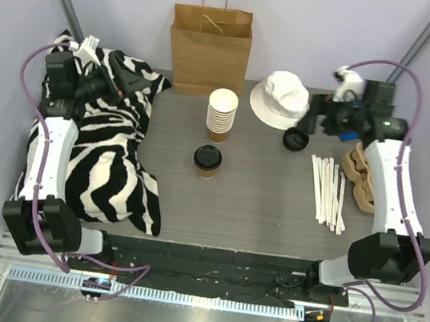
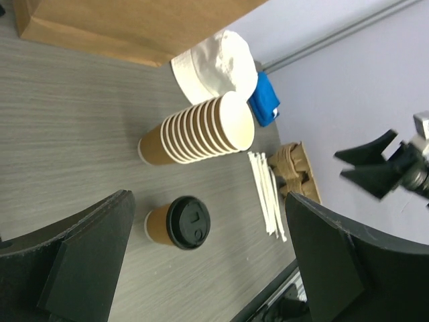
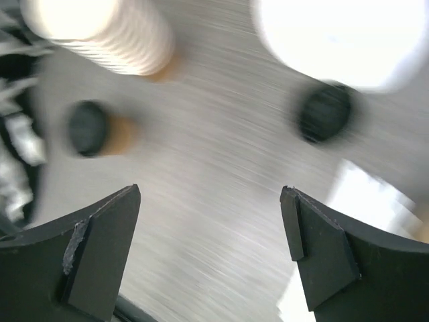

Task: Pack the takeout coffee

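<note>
On the middle of the tabletop [image 1: 272, 210], the takeout coffee [image 1: 208, 160] stands lidded just near of the cup stack [image 1: 221, 113], apart from the paper bag [image 1: 210, 43] at the far edge. Left pincer [image 2: 208, 198] and right pincer [image 3: 209, 194] both gape, grasping nothing; packing seems wholly undone.

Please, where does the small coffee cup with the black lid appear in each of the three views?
Top external: the lidded coffee cup stands at picture centre, just below the stack of lidless cups.
Left wrist: the cup is lower centre-left, below the stack.
Right wrist: the cup is blurred, middle left, below the stack.
Shared landmark: the stack of lidless cups.
</note>
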You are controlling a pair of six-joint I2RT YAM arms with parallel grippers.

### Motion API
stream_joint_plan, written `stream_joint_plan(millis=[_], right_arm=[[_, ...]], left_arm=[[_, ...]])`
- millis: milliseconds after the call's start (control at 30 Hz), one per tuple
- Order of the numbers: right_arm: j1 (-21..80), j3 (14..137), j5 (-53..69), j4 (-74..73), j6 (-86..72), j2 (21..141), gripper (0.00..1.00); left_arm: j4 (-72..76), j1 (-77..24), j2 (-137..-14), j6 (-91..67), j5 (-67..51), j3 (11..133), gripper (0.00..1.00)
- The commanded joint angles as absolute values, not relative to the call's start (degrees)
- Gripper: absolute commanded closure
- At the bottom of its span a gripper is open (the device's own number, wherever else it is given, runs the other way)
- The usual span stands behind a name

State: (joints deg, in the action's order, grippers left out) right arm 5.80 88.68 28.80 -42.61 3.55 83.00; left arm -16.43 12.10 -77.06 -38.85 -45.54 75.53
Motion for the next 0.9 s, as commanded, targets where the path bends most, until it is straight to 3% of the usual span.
stream_joint_plan(millis=[0,167,267,567,867], right_arm=[[-8.8,95.8,26.3,-61.9,18.6,84.8,0.06],[-23.3,97.7,22.4,-73.2,30.6,86.3,0.07],[-26.4,96.3,18.1,-75.2,33.9,88.3,0.1],[-28.3,86.8,12.1,-68.5,34.4,92.4,0.21],[-28.3,87.8,10.0,-64.8,33.7,97.4,0.35]], left_arm=[[-21.1,12.0,-73.4,-32.8,-48.3,76.4,0.0],[-20.3,12.0,-69.9,-31.5,-48.7,73.5,0.0],[-20.3,12.0,-69.0,-31.4,-49.2,72.4,0.0],[-20.7,12.0,-68.3,-30.4,-51.9,72.2,0.0],[-20.2,12.0,-68.4,-30.8,-51.9,71.6,0.0]])
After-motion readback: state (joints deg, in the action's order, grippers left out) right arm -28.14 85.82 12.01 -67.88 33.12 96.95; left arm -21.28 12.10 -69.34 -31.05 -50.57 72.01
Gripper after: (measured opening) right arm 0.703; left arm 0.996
